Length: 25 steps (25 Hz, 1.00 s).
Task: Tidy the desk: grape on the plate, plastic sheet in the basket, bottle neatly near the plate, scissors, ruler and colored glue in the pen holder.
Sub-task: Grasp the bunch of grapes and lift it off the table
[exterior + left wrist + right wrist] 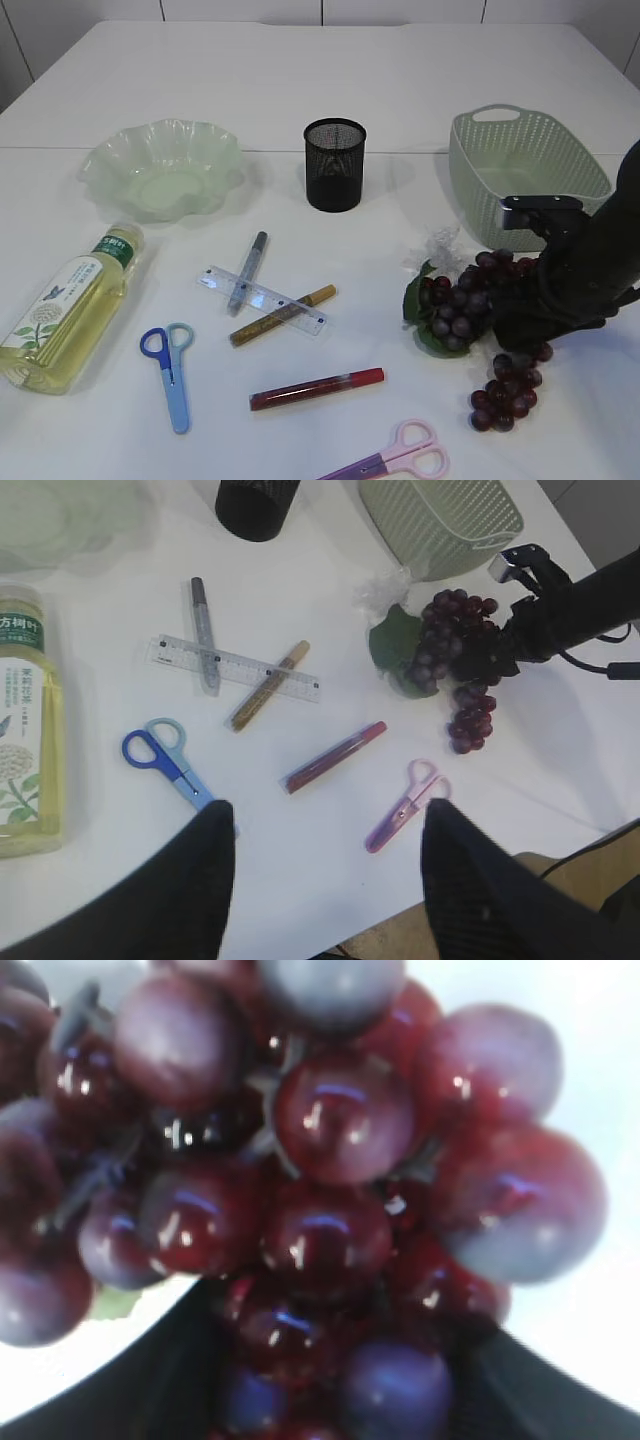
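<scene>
A bunch of dark red grape point(465, 305) lies at the right of the table on a green leaf. My right gripper point(520, 320) is closing on the grape point(330, 1160), with berries wedged between both fingers. Crinkled clear plastic sheet point(437, 247) sits just behind the bunch. The bottle point(65, 305) lies on its side at the left. A clear ruler point(265, 298) and grey point(248, 270), gold point(283, 315) and red point(316, 389) glue pens lie mid-table, with blue scissors point(172, 370) and pink scissors point(400, 458) nearer the front. My left gripper point(326, 820) hangs open over the front edge, holding nothing.
The pale green plate point(110, 160) stands at the back left, the black mesh pen holder point(334, 165) at the back centre, and the green basket point(470, 160) at the back right, right behind my right arm.
</scene>
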### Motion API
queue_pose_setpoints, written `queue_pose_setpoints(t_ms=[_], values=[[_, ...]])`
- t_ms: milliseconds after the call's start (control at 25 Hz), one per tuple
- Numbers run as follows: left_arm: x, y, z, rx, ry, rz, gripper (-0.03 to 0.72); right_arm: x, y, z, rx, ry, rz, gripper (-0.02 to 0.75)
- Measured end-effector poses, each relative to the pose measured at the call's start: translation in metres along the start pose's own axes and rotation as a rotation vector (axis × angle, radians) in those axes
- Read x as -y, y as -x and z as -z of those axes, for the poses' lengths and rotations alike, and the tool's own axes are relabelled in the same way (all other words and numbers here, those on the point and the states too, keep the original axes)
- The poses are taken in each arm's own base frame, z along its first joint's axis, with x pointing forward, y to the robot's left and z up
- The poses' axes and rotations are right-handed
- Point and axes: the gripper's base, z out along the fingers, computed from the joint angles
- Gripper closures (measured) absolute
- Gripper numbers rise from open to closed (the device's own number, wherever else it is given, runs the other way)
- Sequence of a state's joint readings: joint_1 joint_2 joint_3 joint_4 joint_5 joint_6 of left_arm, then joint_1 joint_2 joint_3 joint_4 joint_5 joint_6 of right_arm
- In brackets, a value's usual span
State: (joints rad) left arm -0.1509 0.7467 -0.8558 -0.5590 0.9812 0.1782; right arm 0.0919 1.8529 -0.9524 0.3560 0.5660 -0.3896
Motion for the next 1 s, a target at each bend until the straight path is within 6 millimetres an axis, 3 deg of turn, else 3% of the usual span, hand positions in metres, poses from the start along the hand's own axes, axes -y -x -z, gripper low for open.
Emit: queue_pose_setpoints(t_ms=[240,360,800,1000], values=[[0.002,0.0,0.0,0.003,-0.017,0.012,0.254,-0.001,-0.002,0.0,-0.023,0.009,0.0,0.489],[0.002,0.0,0.0,0.003,-0.019,0.013,0.254,-0.002,-0.005,0.0,-0.052,0.021,0.0,0.535],[0.002,0.0,0.0,0.004,-0.02,0.014,0.254,-0.008,-0.009,0.007,-0.176,0.084,0.006,0.565],[0.002,0.0,0.0,0.004,-0.02,0.014,0.254,-0.012,-0.004,0.023,-0.163,0.095,0.023,0.567]])
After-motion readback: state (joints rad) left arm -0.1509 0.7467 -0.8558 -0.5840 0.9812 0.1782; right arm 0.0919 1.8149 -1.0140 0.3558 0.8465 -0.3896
